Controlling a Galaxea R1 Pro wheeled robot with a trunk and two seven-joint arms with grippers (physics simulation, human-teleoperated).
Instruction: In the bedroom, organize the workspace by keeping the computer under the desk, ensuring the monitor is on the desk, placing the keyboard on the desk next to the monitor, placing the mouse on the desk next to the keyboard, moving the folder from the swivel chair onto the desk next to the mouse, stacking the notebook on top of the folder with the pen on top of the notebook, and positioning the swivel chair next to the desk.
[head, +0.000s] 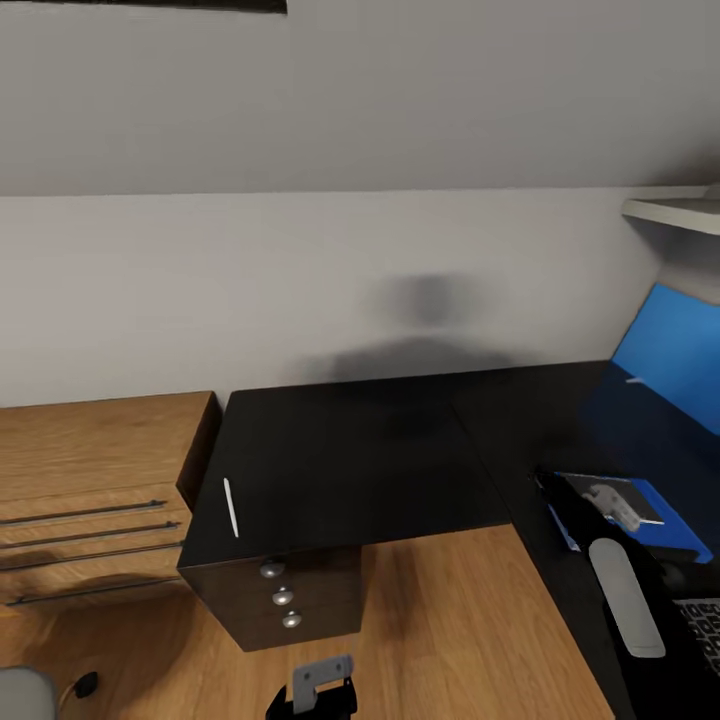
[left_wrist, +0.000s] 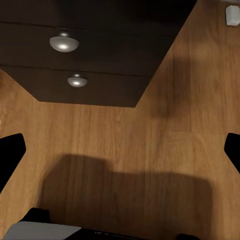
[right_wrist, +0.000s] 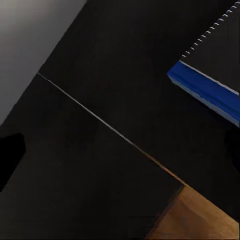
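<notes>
We are looking down on the desk (head: 350, 460), its glossy black L-shaped top largely bare. At four o'clock the flat blue folder (head: 685, 535) is already lying on it, with the dark spiral-bound notebook (right_wrist: 217, 42) on top. The thin white pen (head: 231, 506) is lying well apart at eight o'clock, so stacking it is, we judge, still left. Round silver knobs (left_wrist: 64, 43) are catching light. We can tell that either pincer is released.
</notes>
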